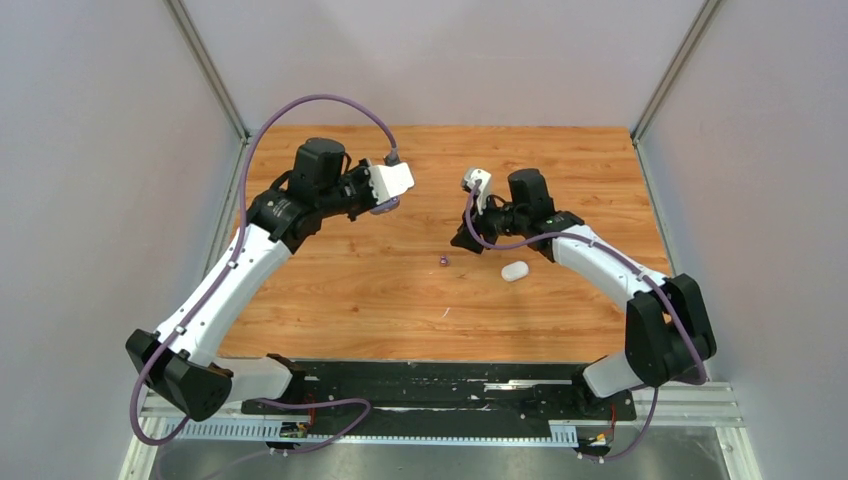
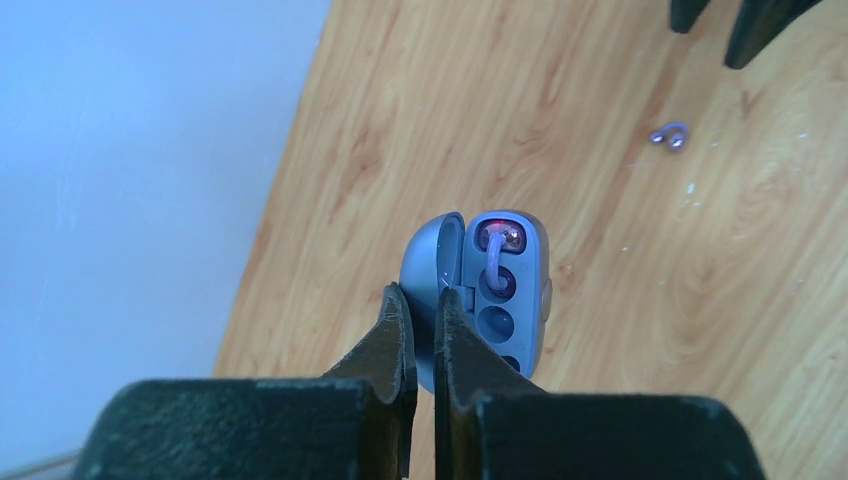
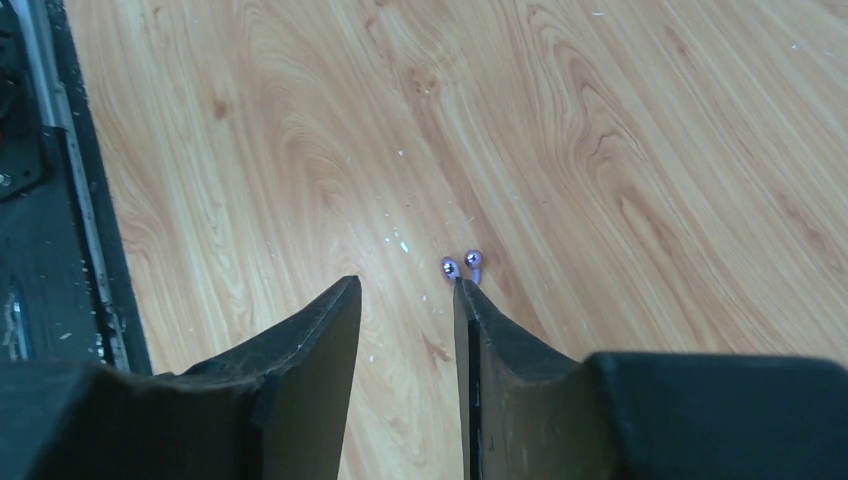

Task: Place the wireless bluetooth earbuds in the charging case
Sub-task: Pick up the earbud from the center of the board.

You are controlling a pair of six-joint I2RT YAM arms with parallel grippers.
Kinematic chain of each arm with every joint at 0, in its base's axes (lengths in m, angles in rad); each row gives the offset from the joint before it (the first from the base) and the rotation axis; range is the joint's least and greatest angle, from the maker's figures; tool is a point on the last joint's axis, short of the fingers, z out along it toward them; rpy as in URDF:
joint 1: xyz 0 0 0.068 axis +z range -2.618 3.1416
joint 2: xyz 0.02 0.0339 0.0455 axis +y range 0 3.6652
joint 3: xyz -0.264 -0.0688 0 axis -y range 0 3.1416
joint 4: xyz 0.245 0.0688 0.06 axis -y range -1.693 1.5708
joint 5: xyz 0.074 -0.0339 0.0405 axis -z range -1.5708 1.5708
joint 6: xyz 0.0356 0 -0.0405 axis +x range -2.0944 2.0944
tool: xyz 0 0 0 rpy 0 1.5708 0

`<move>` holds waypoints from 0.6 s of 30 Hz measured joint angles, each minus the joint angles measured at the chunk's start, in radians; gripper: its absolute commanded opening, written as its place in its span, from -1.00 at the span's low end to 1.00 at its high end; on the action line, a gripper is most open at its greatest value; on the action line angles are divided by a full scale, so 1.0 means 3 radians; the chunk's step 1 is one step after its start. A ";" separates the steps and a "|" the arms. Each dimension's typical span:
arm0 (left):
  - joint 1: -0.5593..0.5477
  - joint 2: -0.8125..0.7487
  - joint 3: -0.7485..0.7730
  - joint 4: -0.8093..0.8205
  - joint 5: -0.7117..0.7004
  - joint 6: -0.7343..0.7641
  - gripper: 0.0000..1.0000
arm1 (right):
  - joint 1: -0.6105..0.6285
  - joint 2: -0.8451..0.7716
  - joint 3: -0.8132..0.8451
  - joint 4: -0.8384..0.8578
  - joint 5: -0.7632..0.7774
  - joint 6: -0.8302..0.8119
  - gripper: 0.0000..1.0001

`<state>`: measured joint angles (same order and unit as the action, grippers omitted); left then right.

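My left gripper (image 2: 420, 295) is shut on the hinge edge of an open blue-purple charging case (image 2: 515, 300) and holds it above the table; in the top view the gripper (image 1: 392, 203) is at back centre-left. One purple earbud (image 2: 497, 240) sits in the case's top socket. A second purple earbud (image 3: 462, 266) lies on the wood, just past my right fingertip; it also shows in the top view (image 1: 443, 261) and the left wrist view (image 2: 670, 135). My right gripper (image 3: 405, 285) is open and empty, low over the table (image 1: 463, 240). The white earbuds are out of view.
A closed white oval case (image 1: 514, 271) lies on the wooden table (image 1: 350, 300) right of the loose earbud, under my right forearm. Grey walls stand on both sides. A black base rail (image 1: 430, 385) runs along the near edge.
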<state>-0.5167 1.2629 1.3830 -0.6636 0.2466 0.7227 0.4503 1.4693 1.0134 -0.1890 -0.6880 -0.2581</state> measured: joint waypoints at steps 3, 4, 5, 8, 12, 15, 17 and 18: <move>0.0000 0.0008 0.0000 0.0055 -0.0205 0.0005 -1.00 | 0.0010 0.0095 0.0000 0.0025 0.0031 -0.0097 -0.33; 0.0000 0.0008 0.0000 0.0064 -0.0257 -0.0005 -1.00 | 0.0020 0.0135 0.0000 0.0020 0.0038 -0.0128 -0.36; 0.0000 0.0009 0.0000 0.0070 -0.0305 -0.0028 -1.00 | 0.0038 0.0195 0.0000 0.0008 0.0050 -0.0179 -0.39; 0.0000 0.0023 0.0000 0.0067 -0.0397 -0.0122 -1.00 | 0.0103 0.0364 0.0000 -0.0113 0.0069 -0.0364 -0.45; 0.0000 0.0033 0.0000 0.0056 -0.0476 -0.0264 -1.00 | 0.0149 0.0596 0.0048 -0.0355 0.0103 -0.0665 -0.45; 0.0000 0.0033 0.0000 0.0052 -0.0510 -0.0346 -1.00 | 0.0153 0.0776 0.0177 -0.0506 0.0121 -0.0894 -0.45; 0.0000 0.0033 0.0000 0.0048 -0.0533 -0.0399 -1.00 | 0.0153 0.0882 0.0277 -0.0565 0.0135 -0.0992 -0.45; 0.0000 0.0033 0.0000 0.0047 -0.0533 -0.0403 -1.00 | 0.0153 0.0947 0.0345 -0.0580 0.0144 -0.1038 -0.45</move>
<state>-0.5167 1.2728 1.3830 -0.6495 0.0868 0.6018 0.4961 1.7535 1.1168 -0.3630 -0.6449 -0.5694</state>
